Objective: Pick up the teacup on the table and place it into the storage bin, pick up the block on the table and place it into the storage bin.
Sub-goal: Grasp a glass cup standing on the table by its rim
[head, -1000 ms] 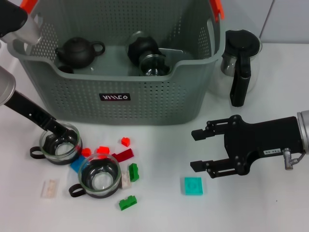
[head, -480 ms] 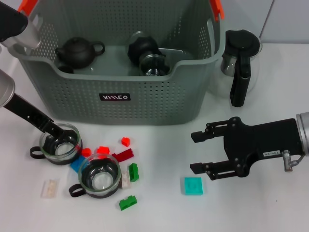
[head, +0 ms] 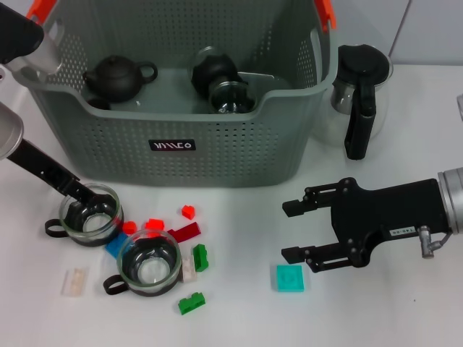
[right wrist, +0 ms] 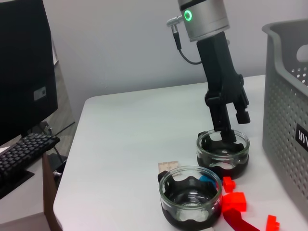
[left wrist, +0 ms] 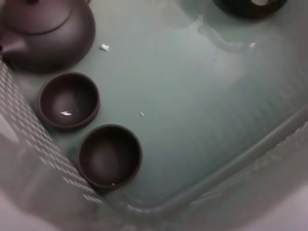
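Note:
A glass teacup [head: 98, 217] with a black base stands on the table in front of the grey storage bin [head: 173, 144]. My left gripper [head: 78, 194] reaches down to it. In the right wrist view the left gripper [right wrist: 231, 125] straddles the rim of this teacup [right wrist: 223, 154], one finger inside and one outside, close together. A second glass teacup [head: 148, 264] stands nearer. My right gripper [head: 289, 230] is open and empty, just above and beside a teal block [head: 289, 277]. Red [head: 184, 231], green [head: 192, 302] and other small blocks lie around the second teacup.
A glass pitcher with a black lid [head: 359, 94] stands right of the bin. Inside the bin are a dark teapot [head: 116, 76] and a dark lidded pot [head: 215, 72]. The left wrist view shows the teapot [left wrist: 43, 33] and two small dark cups [left wrist: 68, 100] there.
My right gripper has moved a little left and down toward the teal block, still open. The left gripper stays at the teacup's rim; the teacup has not moved.

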Robot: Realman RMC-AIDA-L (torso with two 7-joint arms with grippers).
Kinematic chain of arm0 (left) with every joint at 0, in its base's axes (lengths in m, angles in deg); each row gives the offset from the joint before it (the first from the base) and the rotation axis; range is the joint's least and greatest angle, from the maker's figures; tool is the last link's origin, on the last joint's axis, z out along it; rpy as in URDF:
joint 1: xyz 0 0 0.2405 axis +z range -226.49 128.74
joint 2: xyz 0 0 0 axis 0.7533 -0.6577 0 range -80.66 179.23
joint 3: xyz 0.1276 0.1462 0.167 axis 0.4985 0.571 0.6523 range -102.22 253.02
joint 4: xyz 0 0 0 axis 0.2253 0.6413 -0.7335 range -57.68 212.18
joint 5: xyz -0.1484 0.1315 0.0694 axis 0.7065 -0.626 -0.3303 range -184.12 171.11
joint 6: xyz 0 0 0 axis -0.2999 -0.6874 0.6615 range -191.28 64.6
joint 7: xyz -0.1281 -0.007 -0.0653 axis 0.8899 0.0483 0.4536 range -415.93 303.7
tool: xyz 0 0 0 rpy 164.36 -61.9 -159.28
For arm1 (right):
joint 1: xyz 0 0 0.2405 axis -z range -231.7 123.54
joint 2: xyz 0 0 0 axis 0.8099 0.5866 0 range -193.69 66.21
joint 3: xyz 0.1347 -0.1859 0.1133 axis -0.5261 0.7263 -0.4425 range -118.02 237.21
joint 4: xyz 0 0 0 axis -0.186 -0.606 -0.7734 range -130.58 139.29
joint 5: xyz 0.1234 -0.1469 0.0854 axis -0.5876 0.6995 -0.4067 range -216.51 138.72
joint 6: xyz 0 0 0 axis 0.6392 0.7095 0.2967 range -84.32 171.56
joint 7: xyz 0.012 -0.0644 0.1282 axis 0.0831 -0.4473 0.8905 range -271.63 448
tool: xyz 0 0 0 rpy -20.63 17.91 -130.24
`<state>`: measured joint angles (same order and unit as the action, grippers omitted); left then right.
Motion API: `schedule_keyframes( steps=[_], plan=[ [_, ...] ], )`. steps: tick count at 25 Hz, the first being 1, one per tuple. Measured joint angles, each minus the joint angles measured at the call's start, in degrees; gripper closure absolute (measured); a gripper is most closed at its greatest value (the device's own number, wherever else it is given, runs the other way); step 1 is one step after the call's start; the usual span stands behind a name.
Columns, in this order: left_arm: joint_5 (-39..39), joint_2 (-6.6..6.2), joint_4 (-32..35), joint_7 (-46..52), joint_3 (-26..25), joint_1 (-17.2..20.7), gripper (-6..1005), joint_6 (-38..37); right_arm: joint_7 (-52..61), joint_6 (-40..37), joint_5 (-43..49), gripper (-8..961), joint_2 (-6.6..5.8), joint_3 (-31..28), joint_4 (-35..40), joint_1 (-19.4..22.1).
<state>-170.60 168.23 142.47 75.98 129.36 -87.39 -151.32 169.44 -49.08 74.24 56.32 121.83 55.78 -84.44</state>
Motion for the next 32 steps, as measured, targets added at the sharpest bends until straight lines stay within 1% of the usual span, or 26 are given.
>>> schedule_keyframes(
  steps=[12,23,32],
  plan=[
    [0.0,-1.21,-3.9,-0.8,-0.6,-0.5,172,2.2,0.4,0.1,0.4,220,-0.08,0.0,0.0,-0.1],
    [0.0,-1.47,-8.7,-1.4,-0.1,-1.4,173,5.5,0.4,0.4,0.5,221,0.00,0.0,0.0,-0.1],
    [0.0,-1.52,-9.1,-1.5,0.0,-1.4,174,6.8,0.4,0.8,0.5,221,0.00,0.0,-0.2,-0.1]
  ],
)
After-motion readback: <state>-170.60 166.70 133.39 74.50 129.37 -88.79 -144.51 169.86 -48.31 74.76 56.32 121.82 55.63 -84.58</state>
